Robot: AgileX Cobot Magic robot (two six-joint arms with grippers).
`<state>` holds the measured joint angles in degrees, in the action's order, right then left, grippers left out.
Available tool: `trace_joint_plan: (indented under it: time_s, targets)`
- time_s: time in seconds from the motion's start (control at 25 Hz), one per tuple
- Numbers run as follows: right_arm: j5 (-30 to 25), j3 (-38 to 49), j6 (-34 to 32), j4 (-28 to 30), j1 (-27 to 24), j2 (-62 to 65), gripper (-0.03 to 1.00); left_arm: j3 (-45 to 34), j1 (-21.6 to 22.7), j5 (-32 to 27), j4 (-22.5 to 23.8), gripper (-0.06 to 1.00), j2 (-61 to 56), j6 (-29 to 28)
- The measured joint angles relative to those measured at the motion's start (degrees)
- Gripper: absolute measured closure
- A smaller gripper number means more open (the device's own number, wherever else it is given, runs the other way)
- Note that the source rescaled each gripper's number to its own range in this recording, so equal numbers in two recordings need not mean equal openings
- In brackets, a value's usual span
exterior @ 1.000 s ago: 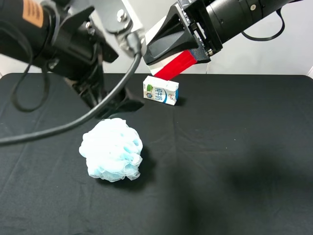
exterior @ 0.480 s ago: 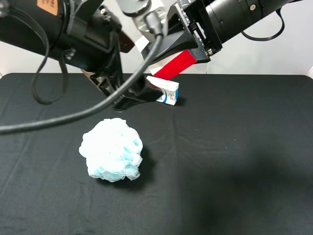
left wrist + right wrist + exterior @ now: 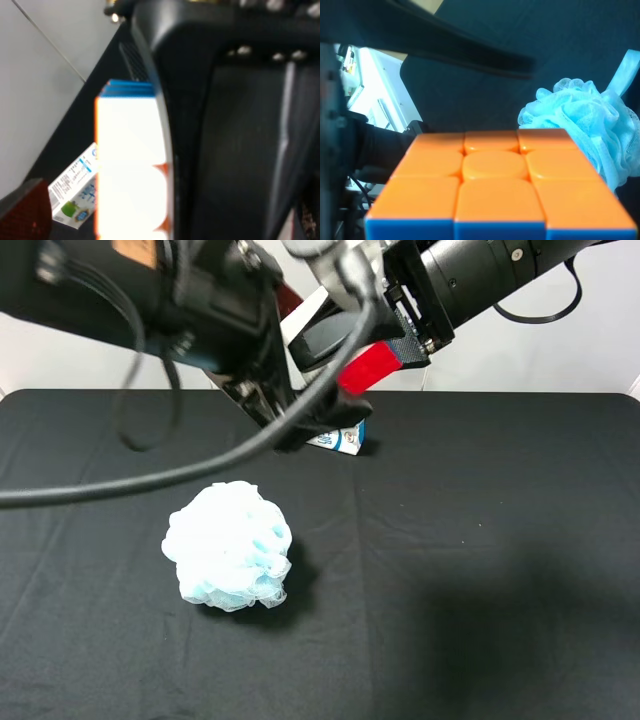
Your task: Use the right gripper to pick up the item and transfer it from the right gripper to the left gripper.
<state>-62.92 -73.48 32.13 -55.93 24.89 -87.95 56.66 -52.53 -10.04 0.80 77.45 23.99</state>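
The item (image 3: 372, 366), a small cube, hangs above the table's far edge with its red face showing. My right gripper (image 3: 345, 352) is shut on it. The right wrist view fills with its orange face and blue edge (image 3: 495, 185). My left gripper (image 3: 318, 420), on the bulky arm with the orange sticker, has reached across just below and beside the cube, jaws wide apart. Its wrist view shows the cube's glaring white face (image 3: 131, 165) close up, against a black finger (image 3: 240, 125) of the right gripper. I cannot tell whether the left fingers touch the cube.
A white-blue milk carton (image 3: 347, 438) lies at the table's far middle, half hidden behind the left gripper; it also shows in the left wrist view (image 3: 75, 192). A pale-blue mesh sponge (image 3: 228, 545) sits on the black cloth (image 3: 480, 540) left of centre.
The left arm has swung right and up toward the cube, now covering part of the milk carton. The right arm and the cube have stayed in place.
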Motion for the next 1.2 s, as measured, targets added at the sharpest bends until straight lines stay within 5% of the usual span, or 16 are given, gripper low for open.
trace_joint_plan:
  time_s: [0.28, 0.56, 0.64, 0.72, 0.76, 1.2]
  targets:
    - [0.00, 0.00, 0.00, 0.00, 0.00, 0.00, 0.94, 0.30, -0.39, 3.24, 0.02, 0.01, 1.44, 0.00]
    - [0.00, 0.00, 0.00, 0.00, 0.00, 0.00, 0.94, 0.30, -0.39, 3.21, 0.02, 0.23, 1.44, 0.00]
    - [0.00, 0.00, 0.00, 0.00, 0.00, 0.00, 0.94, 0.30, -0.39, 3.51, 0.02, 0.42, 1.44, -0.05]
    - [0.00, 0.00, 0.00, 0.00, 0.00, 0.00, 0.94, 0.30, -0.39, 4.09, 0.11, 0.87, 1.44, -0.05]
    - [0.06, 0.00, -0.28, -0.08, 0.00, 0.00, 0.94, 0.30, -0.39, 4.15, 0.37, 0.93, 1.44, 0.03]
    - [0.26, 0.00, -0.82, 0.03, 0.00, 0.00, 0.94, 0.30, -0.39, 4.49, 0.43, 0.93, 1.53, 0.07]
